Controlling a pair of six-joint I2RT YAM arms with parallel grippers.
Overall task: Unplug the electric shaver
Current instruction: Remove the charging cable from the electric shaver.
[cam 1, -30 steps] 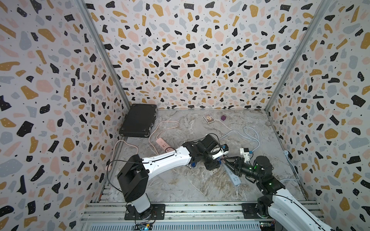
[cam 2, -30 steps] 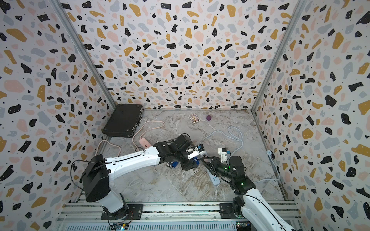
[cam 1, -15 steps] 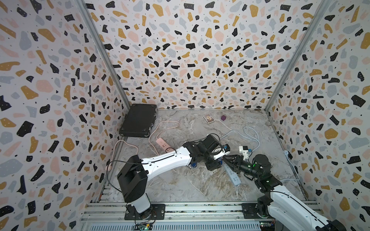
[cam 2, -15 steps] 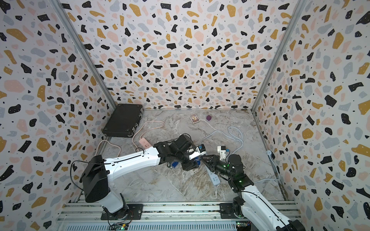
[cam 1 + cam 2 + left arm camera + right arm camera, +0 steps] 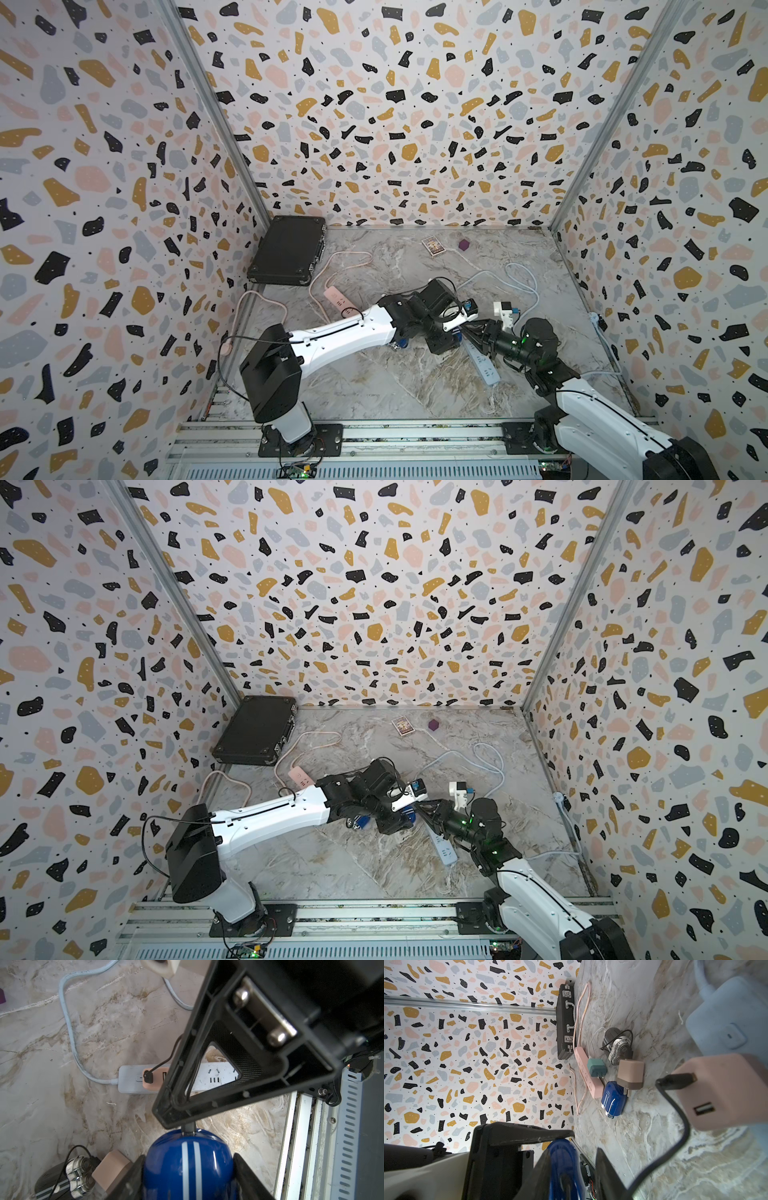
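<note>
A blue electric shaver point(image 5: 187, 1167) with two white stripes is held off the table by my left gripper point(image 5: 188, 1159), which is shut on its body. Its black cable point(image 5: 164, 1061) runs from the shaver's end to a pink adapter point(image 5: 153, 1078) plugged into a light blue power strip point(image 5: 133, 1080). My right gripper point(image 5: 575, 1153) meets the shaver point(image 5: 562, 1167) end-on. Its jaws stand narrow around the cable plug point(image 5: 188, 1127) at the shaver's end. In both top views the two grippers meet mid-table, left point(image 5: 446, 343) against right point(image 5: 473, 332).
Beside the left arm lie a second blue shaver point(image 5: 613, 1099), a dark shaver with silver heads point(image 5: 618, 1047), a tan adapter point(image 5: 631, 1074) and a pink power strip point(image 5: 338, 299) with a teal adapter point(image 5: 596, 1067). A black case point(image 5: 289, 251) sits back left, a card box point(image 5: 432, 246) and a purple cube point(image 5: 464, 245) at the back.
My right gripper has moved in toward the left gripper and its jaws have narrowed at the shaver's end. The left arm has held still with the shaver.
</note>
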